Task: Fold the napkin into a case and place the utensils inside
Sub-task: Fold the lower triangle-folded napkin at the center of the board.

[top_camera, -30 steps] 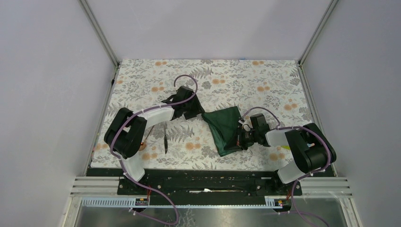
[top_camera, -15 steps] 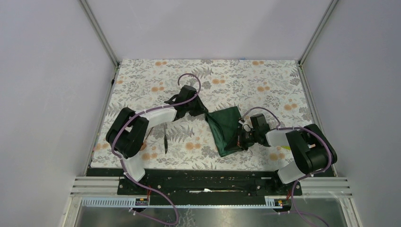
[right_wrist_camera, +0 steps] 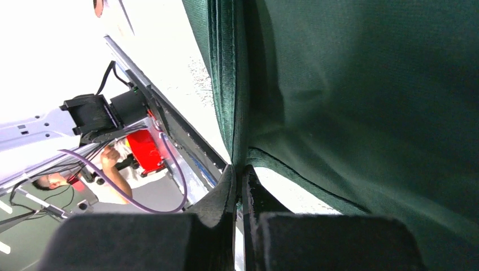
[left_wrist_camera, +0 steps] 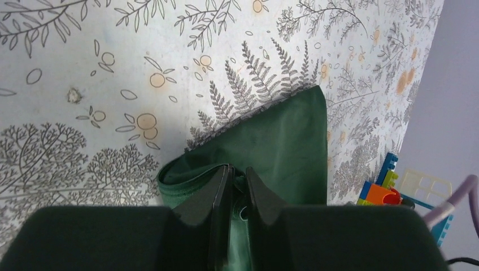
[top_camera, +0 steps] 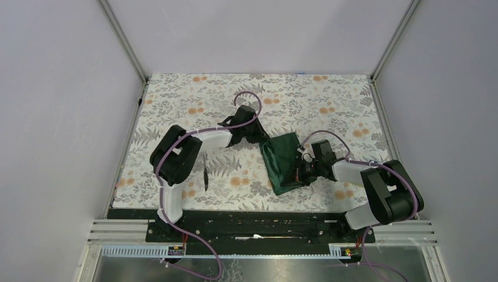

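Note:
The dark green napkin [top_camera: 286,160] lies folded and narrowed on the floral tablecloth, right of centre. My left gripper [top_camera: 262,141] is shut on the napkin's upper left edge; the left wrist view shows cloth [left_wrist_camera: 282,132] bunched between its fingers [left_wrist_camera: 221,192]. My right gripper [top_camera: 300,174] is shut on the napkin's right edge, and the right wrist view shows the hem [right_wrist_camera: 226,84] pinched at the fingertips [right_wrist_camera: 240,174]. A thin black knife [top_camera: 205,176] lies left of the napkin. The spoon is hidden under the left arm.
The grey and orange floral tablecloth [top_camera: 305,100] covers the table. Small multicoloured toy blocks [left_wrist_camera: 384,189] sit past the napkin's far side in the left wrist view. Metal frame posts and white walls enclose the table; the left arm's elbow [top_camera: 176,155] hangs over the left side.
My left gripper closed on the napkin's left edge and carried it right, making the cloth narrower. The left arm swung right with it. The right gripper kept its hold.

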Controlling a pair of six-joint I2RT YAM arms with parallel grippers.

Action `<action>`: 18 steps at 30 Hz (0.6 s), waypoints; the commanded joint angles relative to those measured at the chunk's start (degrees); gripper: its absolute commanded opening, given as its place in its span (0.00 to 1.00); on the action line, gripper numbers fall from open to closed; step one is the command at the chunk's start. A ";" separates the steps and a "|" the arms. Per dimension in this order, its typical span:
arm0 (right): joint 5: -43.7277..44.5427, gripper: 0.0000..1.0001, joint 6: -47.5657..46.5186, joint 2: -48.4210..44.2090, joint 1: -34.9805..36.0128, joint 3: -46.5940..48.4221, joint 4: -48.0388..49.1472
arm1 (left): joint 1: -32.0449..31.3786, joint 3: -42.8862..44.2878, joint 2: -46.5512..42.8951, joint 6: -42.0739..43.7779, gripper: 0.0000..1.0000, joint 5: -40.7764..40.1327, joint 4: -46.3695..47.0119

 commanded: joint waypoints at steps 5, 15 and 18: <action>6.01 0.09 -6.63 -4.08 -0.35 3.92 -10.52 | -0.17 4.34 3.96 -1.84 0.17 2.26 6.02; 8.38 0.00 -8.82 -4.94 -0.36 5.15 -13.58 | -0.94 6.97 5.79 -2.42 0.09 2.95 7.42; 8.82 0.00 -8.89 -5.27 -0.40 5.23 -13.84 | -2.10 7.58 5.02 -1.67 0.06 1.57 6.62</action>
